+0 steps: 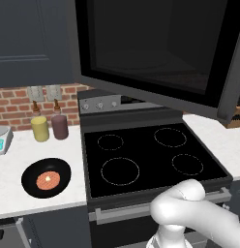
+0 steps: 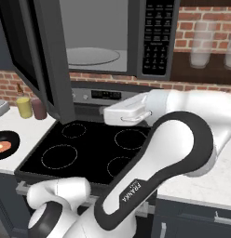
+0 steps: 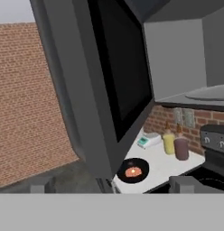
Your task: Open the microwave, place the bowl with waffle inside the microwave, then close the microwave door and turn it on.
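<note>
Bowl [image 3: 133, 170] lies on counter — well beyond gripper [image 3: 111, 184]; jaws spread, empty.

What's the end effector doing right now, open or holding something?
End effector: open, holding nothing; the bowl with the waffle sits on the counter.

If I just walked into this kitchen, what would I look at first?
Probably the wide dark grey microwave door with its black glass window, swung wide open above the black stove, so the light grey inside and round turntable show. Next, the shallow round black bowl on the white counter left of the stove, with a small orange-brown waffle in it. The big white robot arm bends over the stove.
</note>
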